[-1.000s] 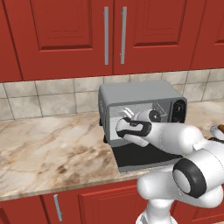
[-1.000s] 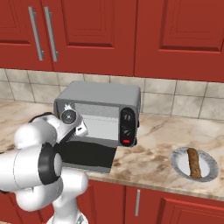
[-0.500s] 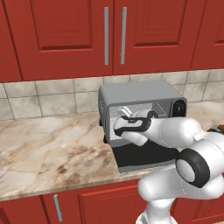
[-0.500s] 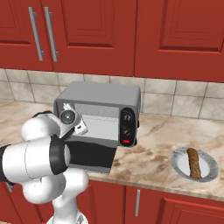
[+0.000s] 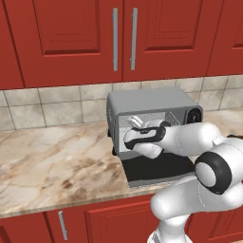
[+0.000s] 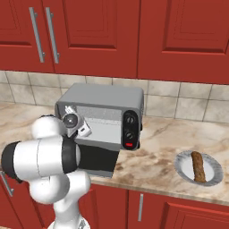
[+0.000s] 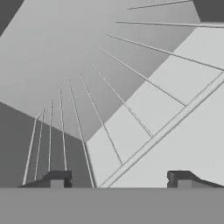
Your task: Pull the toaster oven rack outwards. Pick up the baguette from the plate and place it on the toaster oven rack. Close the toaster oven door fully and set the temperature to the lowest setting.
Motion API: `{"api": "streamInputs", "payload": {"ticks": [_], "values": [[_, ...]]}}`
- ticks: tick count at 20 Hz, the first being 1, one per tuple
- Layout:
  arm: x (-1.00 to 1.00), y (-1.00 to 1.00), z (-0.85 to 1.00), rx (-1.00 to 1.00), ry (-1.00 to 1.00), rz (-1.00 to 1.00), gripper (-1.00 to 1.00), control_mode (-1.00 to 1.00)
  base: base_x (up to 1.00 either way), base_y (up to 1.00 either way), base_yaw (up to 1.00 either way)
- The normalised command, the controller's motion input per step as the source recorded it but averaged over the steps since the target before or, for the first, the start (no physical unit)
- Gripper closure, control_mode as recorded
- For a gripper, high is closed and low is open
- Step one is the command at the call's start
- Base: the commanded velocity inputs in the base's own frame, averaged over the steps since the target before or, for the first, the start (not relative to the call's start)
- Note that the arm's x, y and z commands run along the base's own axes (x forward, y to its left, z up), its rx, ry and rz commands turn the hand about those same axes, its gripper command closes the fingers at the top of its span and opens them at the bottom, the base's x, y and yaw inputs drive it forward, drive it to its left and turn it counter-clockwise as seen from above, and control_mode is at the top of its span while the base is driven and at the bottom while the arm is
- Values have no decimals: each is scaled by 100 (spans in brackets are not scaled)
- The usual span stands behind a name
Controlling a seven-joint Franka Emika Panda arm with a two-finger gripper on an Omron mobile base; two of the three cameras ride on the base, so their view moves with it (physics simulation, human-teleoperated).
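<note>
cavity: grey boxy toaster oven (image 6: 103, 103) mouth open | floor: dark glass door (image 5: 159, 167) lowered flat | inside: thin silver wire rack (image 7: 105, 118) spans cavity

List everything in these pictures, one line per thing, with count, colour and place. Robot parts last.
toaster oven: one, grey with black panel, on the counter against the tiled wall
toaster oven door: one, dark glass, folded down flat in front of the oven
toaster oven rack: one, silver wire, inside the cavity
plate: one, pale grey-white, on the counter right of the oven
baguette: one, brown, lying on the plate
counter: one, marbled beige
cabinets: red, above and below the counter
gripper: one, dark fingertips, open, at the oven mouth over the rack
</note>
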Motion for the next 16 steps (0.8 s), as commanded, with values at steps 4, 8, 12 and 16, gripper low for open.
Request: {"api": "streamInputs", "payload": {"ticks": [4,8,12,16], "values": [[44,0,-63,0,0,-2,-100,-100,0,0,0],[39,0,-67,0,0,-5,-100,-100,0,0,0],[34,0,-62,0,0,-6,-100,-100,0,0,0],[17,0,-43,0,0,-7,100,-100,0,0,0]]}}
